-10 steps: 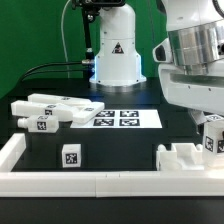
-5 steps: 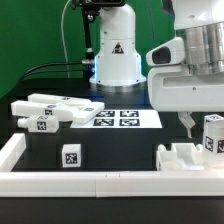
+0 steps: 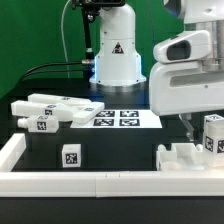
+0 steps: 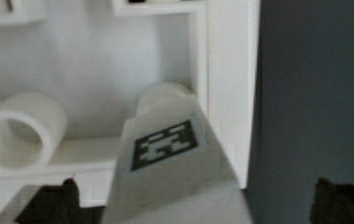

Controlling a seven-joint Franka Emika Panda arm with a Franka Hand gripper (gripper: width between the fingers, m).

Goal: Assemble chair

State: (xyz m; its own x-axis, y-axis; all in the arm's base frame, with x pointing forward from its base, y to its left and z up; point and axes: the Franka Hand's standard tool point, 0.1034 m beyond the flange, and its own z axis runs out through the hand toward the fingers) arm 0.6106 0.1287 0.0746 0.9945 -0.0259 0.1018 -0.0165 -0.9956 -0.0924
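The chair is in loose white tagged parts. An upright tagged part (image 3: 213, 135) stands at the exterior view's right, against a wider white part with round holes (image 3: 182, 159). My gripper (image 3: 192, 124) hangs just above them, open and holding nothing. In the wrist view the same tagged part (image 4: 165, 145) stands free between my dark fingertips (image 4: 49, 203), touching neither. A round hole (image 4: 21, 132) shows beside it. More parts lie at the exterior view's left (image 3: 48, 110), and a tagged cube (image 3: 70, 156) sits near the front.
The marker board (image 3: 120, 118) lies mid-table before the arm's white base (image 3: 117, 55). A long white border rail (image 3: 100, 183) runs along the front and up the exterior view's left side. Green backdrop behind.
The jaws have opened and let go of the upright tagged part. The arm has not risen from it, and the part stays standing.
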